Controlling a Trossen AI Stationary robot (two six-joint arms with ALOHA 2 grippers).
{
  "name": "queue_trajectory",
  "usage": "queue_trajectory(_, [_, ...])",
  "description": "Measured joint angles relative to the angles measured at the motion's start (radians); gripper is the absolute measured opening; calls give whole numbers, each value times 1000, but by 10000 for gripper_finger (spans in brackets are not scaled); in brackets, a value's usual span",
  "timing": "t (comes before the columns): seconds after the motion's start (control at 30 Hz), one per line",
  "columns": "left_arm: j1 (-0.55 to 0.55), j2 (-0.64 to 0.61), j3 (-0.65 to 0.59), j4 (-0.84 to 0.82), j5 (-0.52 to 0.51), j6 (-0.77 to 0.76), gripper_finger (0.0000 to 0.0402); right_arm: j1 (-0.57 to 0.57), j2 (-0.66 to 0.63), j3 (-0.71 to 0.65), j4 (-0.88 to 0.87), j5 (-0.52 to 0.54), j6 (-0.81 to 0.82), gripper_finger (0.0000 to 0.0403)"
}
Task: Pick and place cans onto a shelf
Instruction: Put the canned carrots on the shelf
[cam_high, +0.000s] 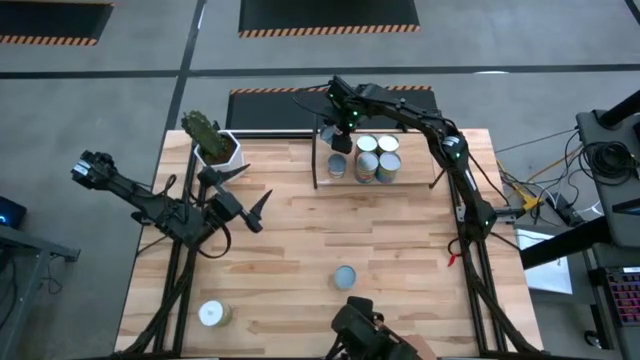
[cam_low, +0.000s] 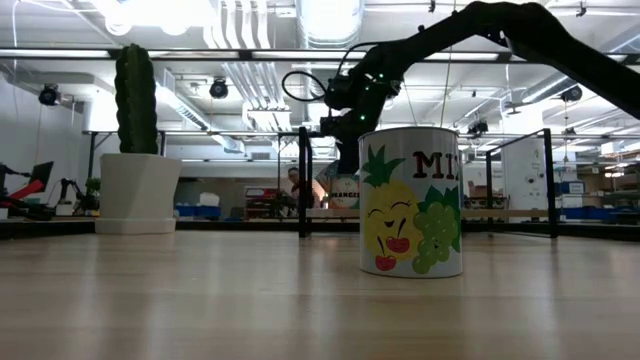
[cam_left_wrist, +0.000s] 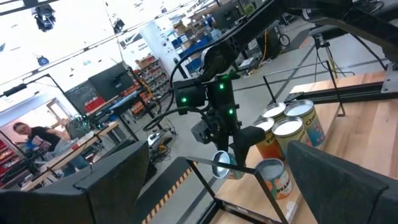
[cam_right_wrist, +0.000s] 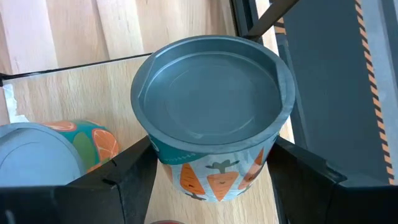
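Observation:
My right gripper is shut on a can with a grey top and a carrot label, over the far left corner of the low wooden shelf. Several cans stand on the shelf board. Two more cans stand on the table, one at the near middle, which fills the low view, and one at the near left. My left gripper is open and empty above the table's left part. My right gripper pinches the can's side wall just below the top rim between its two fingers, one on each side. The fingers come from above, pointing down. The can is tilted; I cannot tell whether its base touches the shelf board.
A white plant pot with a cactus stands at the table's far left. The shelf's thin black posts and rail stand close around the held can. An orange-labelled can stands right beside it.

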Motion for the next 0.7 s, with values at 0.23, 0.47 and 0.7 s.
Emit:
queue_trajectory(0.23, [0, 1, 0, 0, 0, 1, 362, 4, 1, -1, 17, -3, 3, 261])
queue_trajectory(0.47, [0, 1, 0, -1, 0, 1, 362, 9, 1, -15, 37, -3, 2, 261])
queue_trajectory(0.7, [0, 1, 0, -1, 5, 2, 362, 9, 1, -30, 43, -3, -1, 261])
